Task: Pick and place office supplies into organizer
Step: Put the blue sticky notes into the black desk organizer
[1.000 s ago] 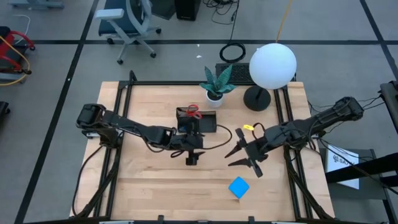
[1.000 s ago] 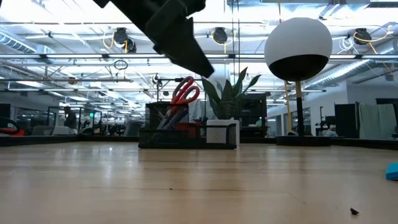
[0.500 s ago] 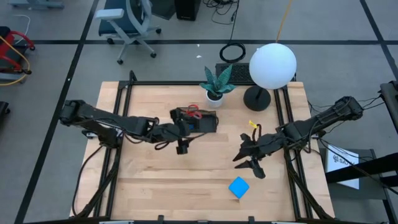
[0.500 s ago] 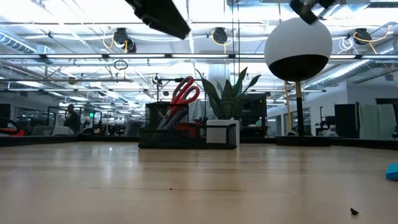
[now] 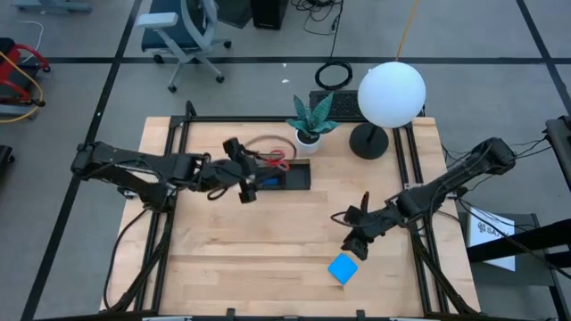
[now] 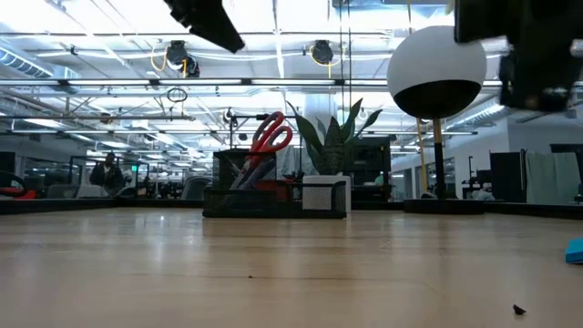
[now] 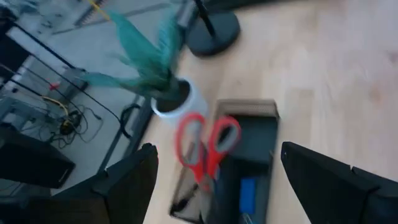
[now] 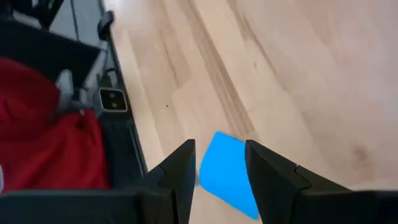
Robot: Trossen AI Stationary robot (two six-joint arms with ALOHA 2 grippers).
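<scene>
left claw (image 5: 246,175): up in the air over the left end of the organizer, jaws spread wide, nothing between them. In its own wrist view the two dark fingers (image 7: 124,186) stand far apart with the tray showing between them.

right claw (image 5: 350,246): hanging well up in the air behind the blue pad, toward the front right of the worktop (image 5: 223,259). Fingers (image 8: 177,174) are parted a bit with the pad's edge showing in the gap; looks to me like it's not touching the pad, but the angle is poor so can't swear to it.

blue pad (image 5: 343,268): bright blue square lying flat on the wood near the front edge, well apart from the organizer. Also peeks in at the far right of the low view (image 6: 575,251).

organizer (image 5: 284,176): small black tray toward the back middle of the worktop, just beside the white plant pot.

scissors (image 5: 274,160): red handles sticking up out of the taller section, blades down inside. Clear in the low view (image 6: 270,137) and left wrist view (image 7: 205,143).

small blue piece (image 7: 247,193): sitting in one of the low compartments next to the scissors.

pens: dark slim things leaning under the scissor handles in the low view; can't count them.

plant pot (image 5: 309,136): white, leafy green plant, just behind the tray.

globe lamp (image 5: 391,93): white ball on a black base, back right.
</scene>
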